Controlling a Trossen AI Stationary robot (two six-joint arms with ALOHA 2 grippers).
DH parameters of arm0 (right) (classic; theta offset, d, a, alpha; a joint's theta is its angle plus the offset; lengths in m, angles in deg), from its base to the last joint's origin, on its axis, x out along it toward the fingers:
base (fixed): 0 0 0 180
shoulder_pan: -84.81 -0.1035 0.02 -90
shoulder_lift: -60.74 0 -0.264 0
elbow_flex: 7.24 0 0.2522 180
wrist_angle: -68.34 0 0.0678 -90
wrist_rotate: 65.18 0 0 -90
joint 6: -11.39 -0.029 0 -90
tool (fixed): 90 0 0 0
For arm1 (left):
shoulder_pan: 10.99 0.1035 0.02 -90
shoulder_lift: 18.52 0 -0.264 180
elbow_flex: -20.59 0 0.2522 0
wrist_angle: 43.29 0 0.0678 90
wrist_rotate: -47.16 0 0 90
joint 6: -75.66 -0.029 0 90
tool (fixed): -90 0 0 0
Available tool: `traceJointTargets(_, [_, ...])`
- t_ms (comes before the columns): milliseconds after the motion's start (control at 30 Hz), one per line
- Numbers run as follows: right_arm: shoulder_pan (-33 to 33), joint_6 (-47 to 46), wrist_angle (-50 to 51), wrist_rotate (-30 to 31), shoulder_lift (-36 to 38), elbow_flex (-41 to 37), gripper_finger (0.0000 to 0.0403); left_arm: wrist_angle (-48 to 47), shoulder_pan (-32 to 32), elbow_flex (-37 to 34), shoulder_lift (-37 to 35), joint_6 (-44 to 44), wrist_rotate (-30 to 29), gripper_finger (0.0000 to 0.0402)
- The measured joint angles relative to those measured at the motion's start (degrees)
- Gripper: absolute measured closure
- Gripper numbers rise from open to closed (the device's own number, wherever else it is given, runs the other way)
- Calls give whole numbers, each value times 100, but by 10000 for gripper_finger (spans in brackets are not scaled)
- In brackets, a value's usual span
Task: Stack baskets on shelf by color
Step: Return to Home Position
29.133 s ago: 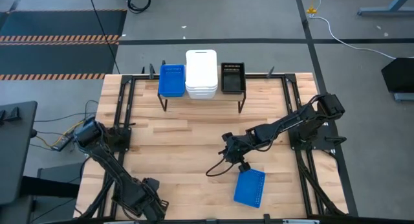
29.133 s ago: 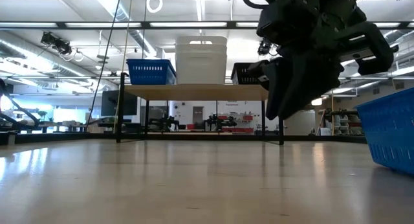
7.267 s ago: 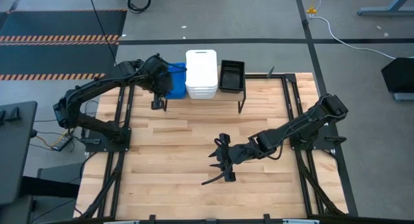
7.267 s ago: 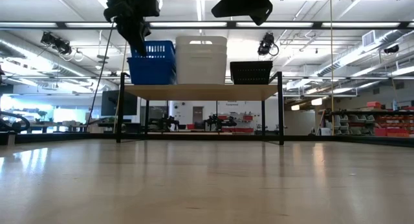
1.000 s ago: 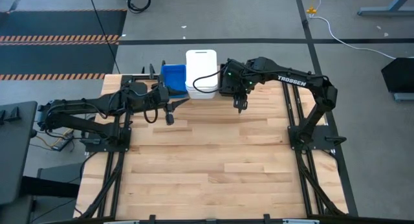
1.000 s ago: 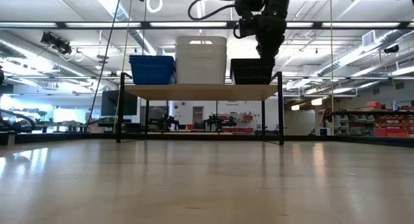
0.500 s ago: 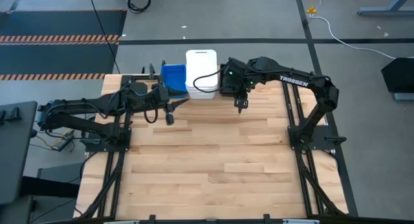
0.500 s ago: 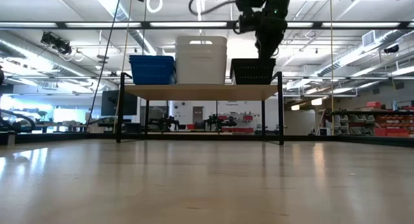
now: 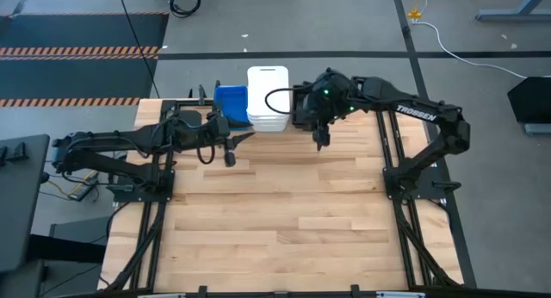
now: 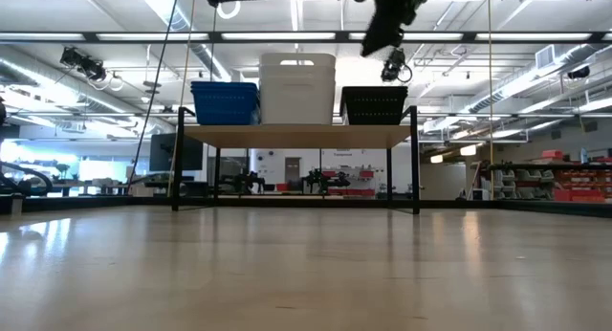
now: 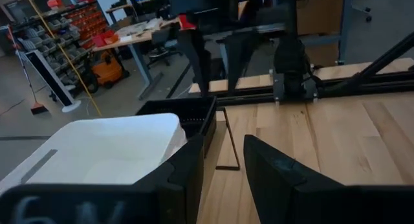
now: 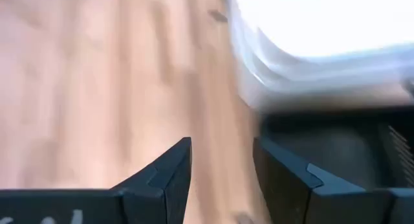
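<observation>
On the shelf [image 10: 296, 135] at the table's far edge stand three stacks side by side: blue baskets [image 9: 230, 102], taller white baskets [image 9: 268, 96] and black slotted baskets [image 10: 374, 105]. In the high view my right arm partly covers the black ones. My right gripper [image 12: 223, 172] is open and hangs above the near edge of the black stack [image 12: 330, 146], touching nothing. My left gripper [image 11: 223, 179] is open too. It hovers over the table just near of the blue stack [image 10: 226, 101], facing the white [image 11: 103, 153] and black baskets [image 11: 187, 117].
The shelf's thin black legs [image 11: 229, 146] stand on the wooden tabletop [image 9: 284, 212]. Black frame rails [image 9: 392, 152] run along the table's left, right and far sides. Both arm bases sit at the table's sides.
In the last moment my right gripper has risen from the black stack's top and tipped, as the low view shows, and its arm has swung a little toward the table's right. The baskets have stayed where they were in that moment.
</observation>
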Motion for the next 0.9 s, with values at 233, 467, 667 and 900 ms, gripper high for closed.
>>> traceJointTargets(233, [-312,-268,-1750,-558,327,-1003,231,511,252,0,457,367,989,285])
traceJointTargets(467, [-698,-516,-3165,-368,992,-2450,234,1049,266,0,1016,907,1047,285])
traceJointTargets(667, [-1132,-500,-4219,48,1762,-3577,253,916,-259,0,1130,1013,431,293])
traceJointTargets(900, [-1197,-636,-4376,159,2648,-4608,345,550,-971,-12,1025,765,-561,389])
